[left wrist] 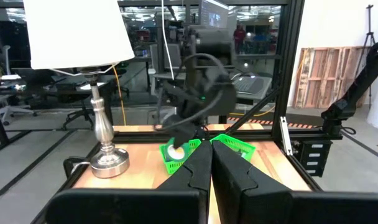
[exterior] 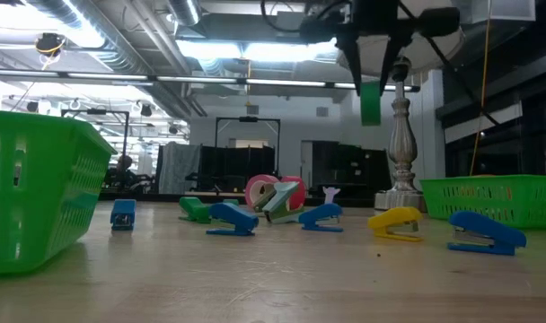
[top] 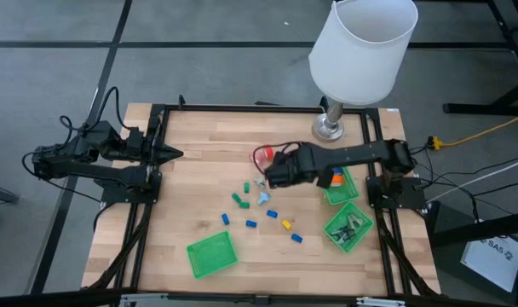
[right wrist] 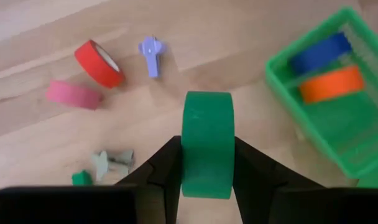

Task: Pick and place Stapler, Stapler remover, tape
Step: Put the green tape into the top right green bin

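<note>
My right gripper (right wrist: 206,163) clamps green tape (right wrist: 206,142) edgewise, above table, near basket (right wrist: 282,74). Left gripper (left wrist: 210,163) shut, idle. Risk: roll pivots, slips, drops outside basket.

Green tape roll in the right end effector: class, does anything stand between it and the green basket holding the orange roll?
Nothing visible does. The right end effector holds the green tape roll above bare table; the green basket lies just beside it.
</note>
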